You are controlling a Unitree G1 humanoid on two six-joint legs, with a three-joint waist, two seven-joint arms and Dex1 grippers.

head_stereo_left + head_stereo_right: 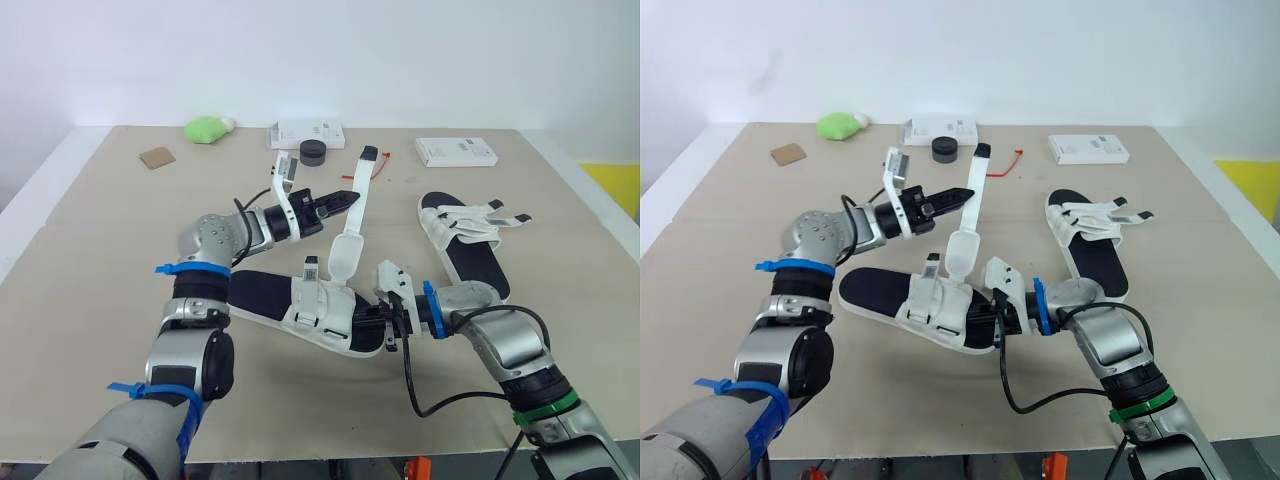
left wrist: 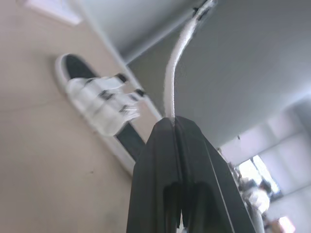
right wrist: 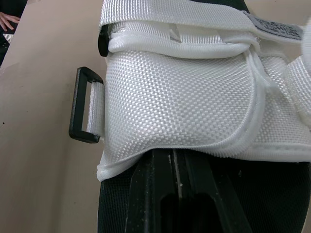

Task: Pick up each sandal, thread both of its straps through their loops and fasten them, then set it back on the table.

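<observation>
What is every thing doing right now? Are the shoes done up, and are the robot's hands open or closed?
left hand: shut on the long strap.
right hand: shut on the near sandal's edge.
long strap: undone, pulled up away from its sandal.
near sandal: unfastened, held at one end.
black loop: empty, no strap through it.
far sandal: lying flat on the table, strap ends sticking out sideways.

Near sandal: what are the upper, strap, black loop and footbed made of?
Upper: white woven webbing, matte, likely nylon or polyester; coarse weave shows. The strap looks alike. Loop: black, smooth, faint sheen, probably moulded plastic. Footbed: black, matte, foam or rubber, cannot tell which.
</observation>
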